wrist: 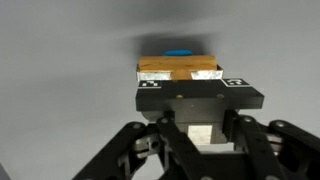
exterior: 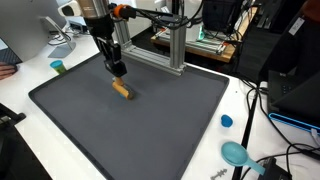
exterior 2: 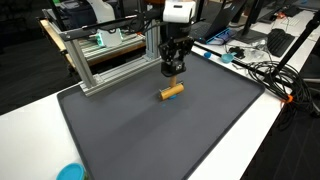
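The gripper (exterior: 117, 71) hangs over the gray mat (exterior: 160, 125), on the side of the mat nearest the aluminium frame (exterior: 165, 52). The wooden roller (exterior: 121, 89) is held between the fingertips, down on the blue piece on the mat. In the wrist view it sits crosswise at the fingertips. The fingers are closed on the roller's handle.
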`<action>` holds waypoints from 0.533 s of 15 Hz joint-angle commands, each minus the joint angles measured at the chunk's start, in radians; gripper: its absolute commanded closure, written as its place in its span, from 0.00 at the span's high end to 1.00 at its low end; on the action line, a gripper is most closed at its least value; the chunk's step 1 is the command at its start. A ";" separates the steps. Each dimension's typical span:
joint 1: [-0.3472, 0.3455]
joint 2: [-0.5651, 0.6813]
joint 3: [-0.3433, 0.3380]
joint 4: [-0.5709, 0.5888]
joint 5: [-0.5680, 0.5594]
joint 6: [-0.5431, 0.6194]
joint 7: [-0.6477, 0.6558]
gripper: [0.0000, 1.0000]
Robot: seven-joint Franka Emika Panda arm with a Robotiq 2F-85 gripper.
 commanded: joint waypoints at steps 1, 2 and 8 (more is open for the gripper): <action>0.006 0.045 -0.006 0.015 -0.009 0.031 0.015 0.22; 0.002 0.048 -0.001 0.015 0.002 0.011 0.006 0.22; -0.022 0.010 0.026 -0.001 0.064 -0.081 -0.068 0.22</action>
